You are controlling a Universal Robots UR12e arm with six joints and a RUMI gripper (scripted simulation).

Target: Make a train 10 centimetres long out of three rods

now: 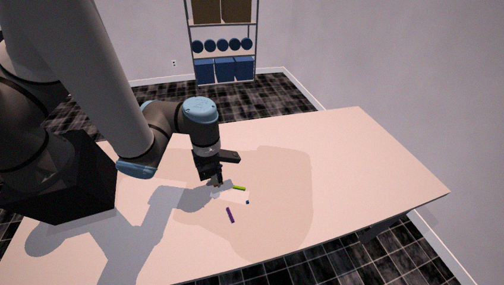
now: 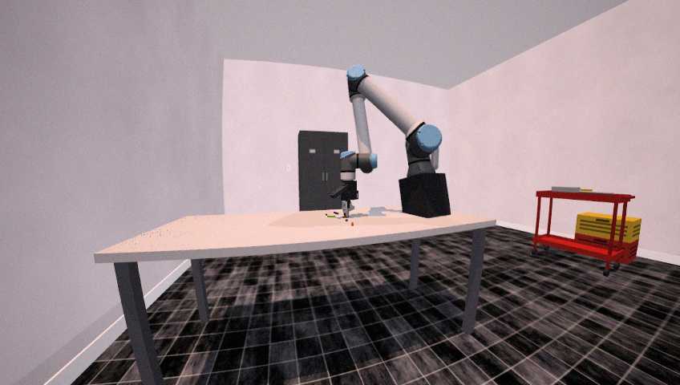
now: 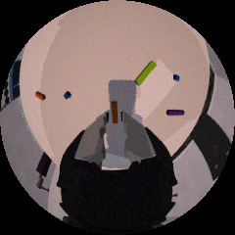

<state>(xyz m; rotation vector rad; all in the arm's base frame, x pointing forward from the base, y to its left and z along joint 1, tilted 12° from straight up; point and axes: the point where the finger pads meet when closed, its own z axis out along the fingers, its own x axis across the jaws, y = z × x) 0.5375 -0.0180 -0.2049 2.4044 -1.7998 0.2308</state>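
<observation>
My gripper (image 1: 216, 183) (image 2: 346, 216) (image 3: 115, 113) is slightly open, its fingertips low on either side of an orange rod (image 1: 216, 185) (image 3: 115, 109), with a gap beside the rod in the wrist view. A lime rod (image 1: 239, 187) (image 2: 330, 216) (image 3: 146, 72) lies apart, at an angle to it. A purple rod (image 1: 230, 215) (image 2: 335, 212) (image 3: 175, 113) and a small blue rod (image 1: 246, 202) (image 2: 326, 214) (image 3: 176, 77) lie farther off. Another blue rod (image 2: 346, 220) (image 3: 68, 95) and another orange rod (image 2: 352, 223) (image 3: 40, 95) lie on the opposite side. No rods touch.
The rods lie on a pale table (image 1: 353, 158) (image 2: 228, 233). The arm's black base (image 1: 84, 180) (image 2: 424, 195) stands at one side of it. Shelves (image 1: 223, 54), a dark cabinet (image 2: 309, 172) and a red cart (image 2: 584, 195) stand away from the table.
</observation>
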